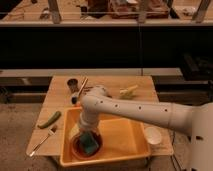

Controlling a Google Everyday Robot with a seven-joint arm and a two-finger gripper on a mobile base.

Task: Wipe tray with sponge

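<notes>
Reaching step, I judge; the gripper [88, 134] hangs over the sponge [90, 145] at the tray's [124, 137] eight o'clock; grasping or released, I cannot tell; next likely calls for a firm hold, then sweeping toward three o'clock.

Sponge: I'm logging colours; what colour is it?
Teal-green sponge, camera view, just below the gripper inside the yellow-orange tray.

The gripper [89, 132] hung low in the tray's [123, 142] left end, over the sponge [90, 143] and round bowl [76, 149]. The arm [135, 110] crossed the back wall. The tray's right part lay open. A cucumber [49, 119] and fork [42, 141] lined the left side.
</notes>
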